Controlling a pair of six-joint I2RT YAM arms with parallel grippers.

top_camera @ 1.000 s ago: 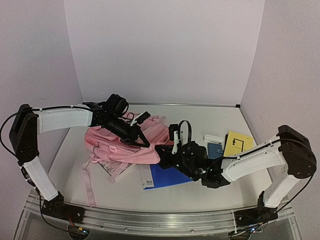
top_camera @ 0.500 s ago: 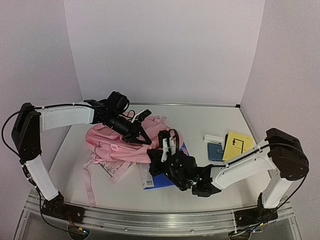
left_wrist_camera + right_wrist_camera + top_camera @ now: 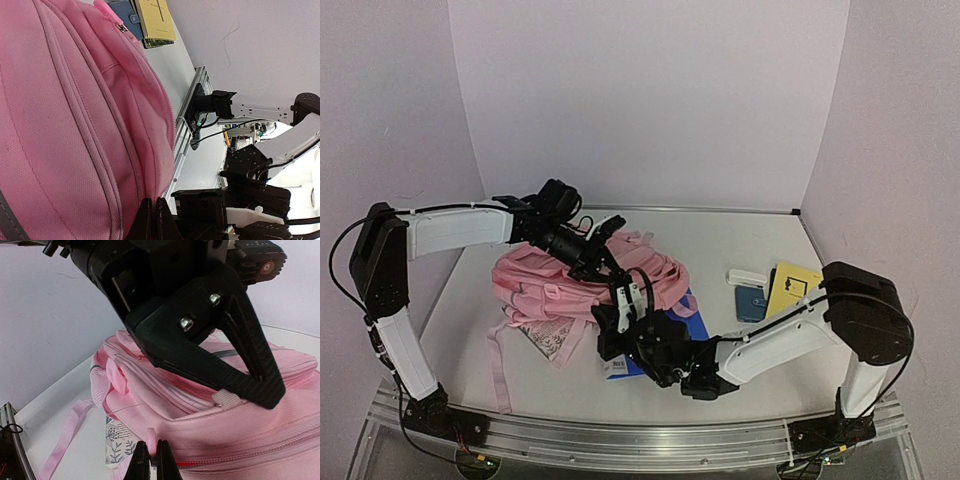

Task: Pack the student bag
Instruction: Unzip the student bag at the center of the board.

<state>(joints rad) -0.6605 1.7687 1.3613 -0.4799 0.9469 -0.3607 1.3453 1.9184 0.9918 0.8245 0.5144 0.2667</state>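
Pink zip tab (image 3: 151, 434) sat pinched between the pressed-together fingers of my right gripper (image 3: 150, 450), on the near side of the student bag (image 3: 545, 285). That bag lay on the left half of the desk (image 3: 740, 240), partly over a blue book (image 3: 617, 364). Farther back, my left gripper (image 3: 226, 399) was clamped on pink fabric atop the bag.

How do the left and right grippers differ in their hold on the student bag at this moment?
The left gripper pinches the student bag high up, beside a pale webbing tab; the right gripper pinches a small pink zip pull lower on the front. The left gripper reaches from the bag's left side, the right gripper from its near side. Both are shut on the bag.
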